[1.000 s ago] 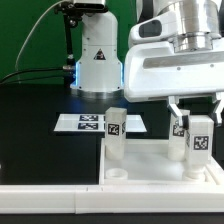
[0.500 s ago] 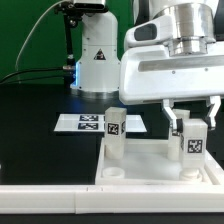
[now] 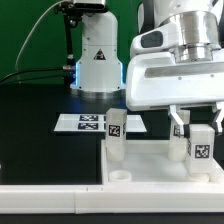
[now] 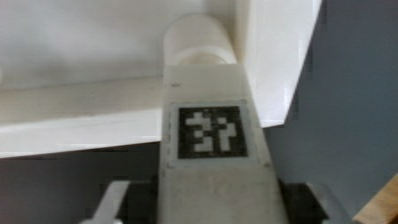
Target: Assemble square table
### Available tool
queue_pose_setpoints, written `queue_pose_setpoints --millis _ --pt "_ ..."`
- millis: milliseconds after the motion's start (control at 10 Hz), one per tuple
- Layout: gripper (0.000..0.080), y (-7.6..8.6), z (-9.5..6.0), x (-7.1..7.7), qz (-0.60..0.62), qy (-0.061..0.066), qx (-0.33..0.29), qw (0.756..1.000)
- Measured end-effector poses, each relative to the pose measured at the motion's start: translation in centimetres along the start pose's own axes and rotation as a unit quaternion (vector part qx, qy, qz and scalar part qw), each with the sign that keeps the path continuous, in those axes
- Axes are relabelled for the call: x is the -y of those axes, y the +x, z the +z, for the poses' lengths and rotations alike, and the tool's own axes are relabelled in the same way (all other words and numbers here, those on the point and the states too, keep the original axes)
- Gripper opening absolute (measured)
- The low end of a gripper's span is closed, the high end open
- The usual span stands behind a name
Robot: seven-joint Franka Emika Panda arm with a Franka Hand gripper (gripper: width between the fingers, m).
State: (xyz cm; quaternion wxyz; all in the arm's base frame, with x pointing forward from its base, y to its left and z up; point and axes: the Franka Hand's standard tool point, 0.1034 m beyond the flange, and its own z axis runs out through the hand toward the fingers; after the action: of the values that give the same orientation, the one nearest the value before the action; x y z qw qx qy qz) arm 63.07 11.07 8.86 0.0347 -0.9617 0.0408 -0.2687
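Quick update from the arm's side: over the last second my gripper [image 3: 199, 126] swung a bit toward 9 o'clock in the exterior view and has come back toward 3 o'clock, ending slightly lower. The leg [image 3: 200, 148] went with it, and the tabletop [image 3: 150, 160] got nudged sideways and settled back. To me that reads as a twist-and-seat move, so I'd guess this leg is being worked into its corner hole, though I can't see the hole itself from either camera. The jaws are about halfway closed, clamped on both sides of that leg. In the wrist view the leg [image 4: 214, 130] runs straight out from between my fingers [image 4: 118, 204], tag facing the camera, its far end over the slab [image 4: 89, 100]. The wrist is tilted well off straight down, with the leg upright at the slab's 3 o'clock side. The slab lies toward 5 o'clock of the exterior view. A 2nd leg [image 3: 114, 134] stands at its 10 o'clock corner, with the marker board [image 3: 85, 122] just beyond. By my count, 2 legs to go.
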Motion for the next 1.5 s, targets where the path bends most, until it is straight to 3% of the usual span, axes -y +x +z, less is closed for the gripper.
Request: queue_pose_setpoints --millis 200,300,400,500,800,1000,1200,1300,1400,1500 --pt "0.0288 -0.1 0.1 0.0 -0.005 0.000 0.006 1.000" --pt "0.0502 -0.1 0.1 -0.1 -0.005 -0.001 0.022 1.000" --pt "0.0502 0.5 -0.2 -0.1 -0.003 0.000 0.039 0.999" --pt "0.0617 1.4 -0.2 0.2 -0.001 0.001 0.058 0.998" --pt "0.0648 1.5 1.0 0.5 0.021 -0.005 0.171 0.985" --pt "0.0649 0.5 0.7 0.4 0.028 -0.010 0.246 0.969" --pt "0.0649 0.5 0.9 0.3 0.034 -0.012 0.250 0.968" --pt "0.0531 0.5 0.9 0.3 0.044 -0.015 0.250 0.967" --pt "0.0531 0.5 0.9 0.2 0.044 -0.015 0.250 0.967" --pt "0.0347 0.5 0.9 0.3 0.061 -0.018 0.250 0.966"
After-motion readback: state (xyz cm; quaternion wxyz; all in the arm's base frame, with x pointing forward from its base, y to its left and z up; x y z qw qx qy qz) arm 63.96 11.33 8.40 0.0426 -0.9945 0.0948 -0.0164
